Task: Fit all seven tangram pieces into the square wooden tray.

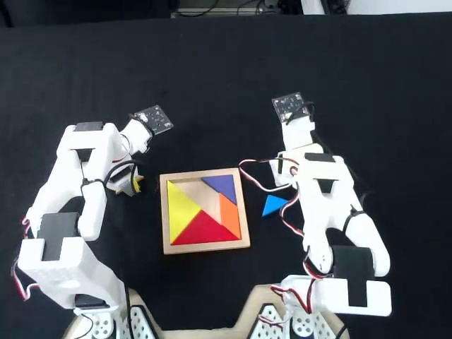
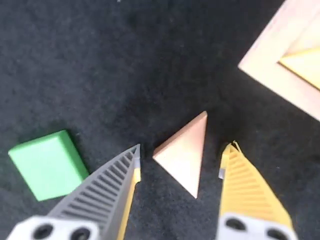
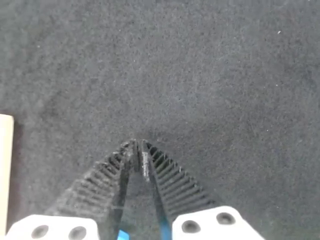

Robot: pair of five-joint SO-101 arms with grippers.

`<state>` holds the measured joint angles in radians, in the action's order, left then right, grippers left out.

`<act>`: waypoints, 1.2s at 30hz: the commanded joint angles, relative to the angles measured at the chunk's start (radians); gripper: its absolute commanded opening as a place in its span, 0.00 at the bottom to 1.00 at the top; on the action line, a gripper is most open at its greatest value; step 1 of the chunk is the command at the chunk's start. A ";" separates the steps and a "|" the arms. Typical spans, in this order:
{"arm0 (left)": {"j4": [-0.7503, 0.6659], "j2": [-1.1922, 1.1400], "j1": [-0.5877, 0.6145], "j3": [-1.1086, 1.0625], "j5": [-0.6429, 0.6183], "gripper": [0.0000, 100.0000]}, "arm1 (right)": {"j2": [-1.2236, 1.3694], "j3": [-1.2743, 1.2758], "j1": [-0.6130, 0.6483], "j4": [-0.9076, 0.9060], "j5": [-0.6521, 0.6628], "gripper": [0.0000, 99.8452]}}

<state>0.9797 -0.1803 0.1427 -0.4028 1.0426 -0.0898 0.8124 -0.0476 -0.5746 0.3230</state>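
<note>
Between the spread fingers of the left gripper, a tan triangle is lying flat on the black cloth. One finger is sitting on each side of it, with a sliver of cloth showing between each tip and the wood. Just beside the grey finger, on the side away from the triangle, a green block is resting on the cloth. A corner of the tray is lying a little beyond the triangle.

From above, this gripper is hovering just off the tray's left edge. Four pieces are sitting inside the tray: yellow, red, purple and orange.

Off the tray's other side, the right gripper is pointing down at bare cloth with its fingers pressed together, pinching nothing. A blue triangle is lying on the cloth just right of the tray, beside the right arm.
</note>
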 commanded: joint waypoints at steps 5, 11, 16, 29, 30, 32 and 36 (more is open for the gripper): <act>-0.006 0.026 -0.012 0.005 0.018 0.25 | 0.002 -0.044 0.017 0.012 0.008 0.01; 0.035 -0.049 -0.012 0.068 0.025 0.25 | 0.002 -0.044 0.015 0.012 0.008 0.01; 0.138 -0.077 -0.010 0.122 0.121 0.25 | 0.002 -0.044 0.015 0.012 0.008 0.01; 0.074 -0.083 -0.015 0.134 0.014 0.25 | 0.002 -0.044 0.017 0.012 0.008 0.01; 0.061 -0.084 -0.012 0.134 0.000 0.25 | 0.002 -0.044 0.017 0.012 0.008 0.01; 0.060 -0.084 -0.012 0.127 0.020 0.25 | 0.002 -0.044 0.017 0.012 0.008 0.01; 0.058 -0.084 -0.018 0.131 0.015 0.25 | 0.002 -0.044 0.017 0.012 0.008 0.01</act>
<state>1.0549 -0.2693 0.1366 -0.3015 1.0702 -0.0898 0.8124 -0.0476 -0.5746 0.3230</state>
